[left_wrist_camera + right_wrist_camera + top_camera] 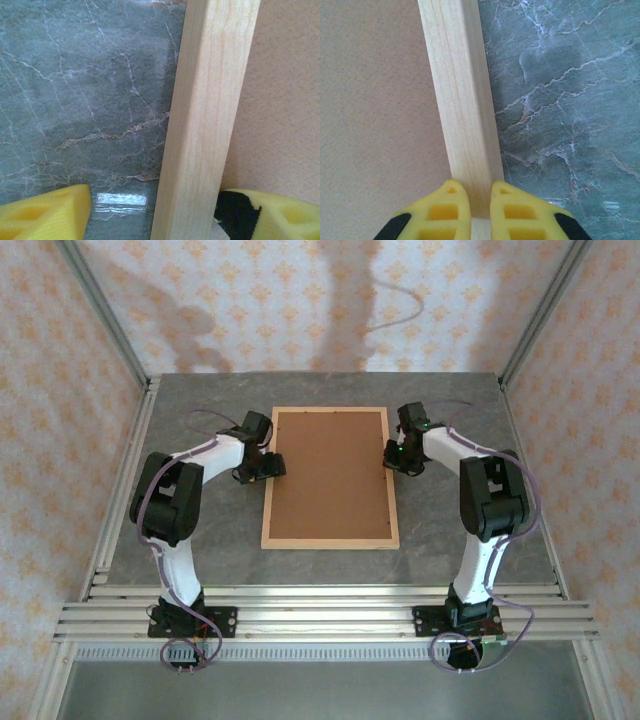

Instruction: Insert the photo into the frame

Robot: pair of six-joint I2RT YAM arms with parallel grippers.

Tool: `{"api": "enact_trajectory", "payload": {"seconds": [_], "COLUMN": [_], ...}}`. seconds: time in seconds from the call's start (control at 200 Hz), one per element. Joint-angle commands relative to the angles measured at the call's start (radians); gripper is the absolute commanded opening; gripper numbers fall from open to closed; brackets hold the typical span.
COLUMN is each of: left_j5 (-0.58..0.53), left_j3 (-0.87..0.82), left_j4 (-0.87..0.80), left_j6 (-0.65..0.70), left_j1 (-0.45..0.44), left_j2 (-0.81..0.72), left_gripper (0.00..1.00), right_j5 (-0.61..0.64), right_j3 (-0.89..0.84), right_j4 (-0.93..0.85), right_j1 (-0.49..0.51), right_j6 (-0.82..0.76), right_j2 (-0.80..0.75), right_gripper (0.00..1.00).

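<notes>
Grey marbled table point(200, 560) was enclosed left, far and right by patterned wallpaper point(250, 300). Left gripper point(266, 466) stood at the left rail of the frame point(330, 542), its yellow fingers point(50, 212) released and spread wide, one over bare table and the other over the brown backing board point(330, 475), with the rail between them. The frame, of light wood, lay flat at mid-table with the board filling its opening and its long sides running near to far; the right gripper point(479, 196) hung at the right rail, fingers clenched on nothing with a bare slit between them, tips over the wood.
</notes>
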Motion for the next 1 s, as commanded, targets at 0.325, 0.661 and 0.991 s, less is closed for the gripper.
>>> {"api": "enact_trajectory", "payload": {"seconds": [0.325, 0.661, 0.991], "left_j5": [-0.028, -0.072, -0.037], "left_j3": [-0.009, -0.087, -0.323], "left_j4": [-0.118, -0.094, -0.092], "left_j6": [-0.007, -0.061, -0.129], "left_j1": [-0.056, -0.03, -0.02], "left_j2": [-0.089, -0.269, -0.432], "left_gripper": [0.75, 0.76, 0.76], "right_j5": [0.091, 0.101, 0.097], "right_j3": [0.008, -0.002, -0.011], "right_j4": [-0.127, -0.124, -0.113], "right_j1": [0.035, 0.035, 0.034], "right_j6": [0.013, 0.014, 0.017], "right_j2": [0.031, 0.012, 0.006], "right_gripper": [0.1, 0.1, 0.1]}}
